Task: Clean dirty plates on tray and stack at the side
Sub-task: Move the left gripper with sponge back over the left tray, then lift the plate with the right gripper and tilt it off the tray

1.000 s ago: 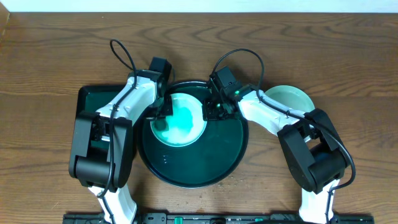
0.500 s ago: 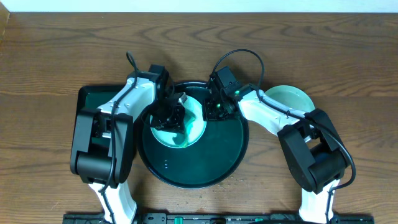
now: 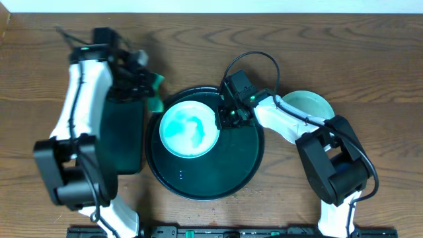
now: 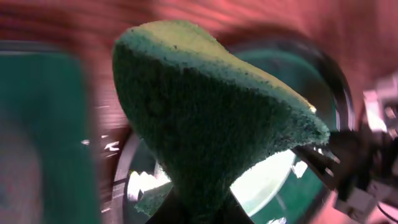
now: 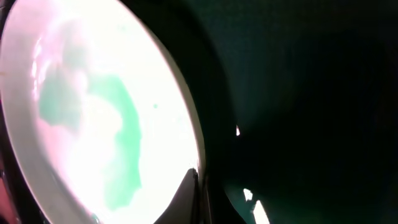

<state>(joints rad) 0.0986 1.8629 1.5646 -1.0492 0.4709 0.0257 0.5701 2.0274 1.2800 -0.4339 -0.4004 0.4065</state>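
A white plate (image 3: 190, 127) smeared with teal lies in the upper left of the round dark tray (image 3: 218, 178). My right gripper (image 3: 225, 116) is shut on the plate's right rim; the right wrist view shows the plate (image 5: 93, 112) and my fingers (image 5: 196, 186) closed on its edge. My left gripper (image 3: 147, 84) is shut on a green sponge (image 3: 156, 98), held above the table just left of the tray and off the plate. The sponge (image 4: 205, 112) fills the left wrist view, with the plate (image 4: 267, 180) behind it. A pale turquoise plate (image 3: 309, 106) sits on the table to the right.
A rectangular dark green tray (image 3: 125, 132) lies left of the round tray, mostly under my left arm. The right arm reaches across the round tray's upper right rim. Bare wooden table (image 3: 198, 46) lies behind both trays.
My left arm has lifted the sponge off the plate and swung up and to the left, past the tray's rim. The right gripper has kept its hold on the plate's rim.
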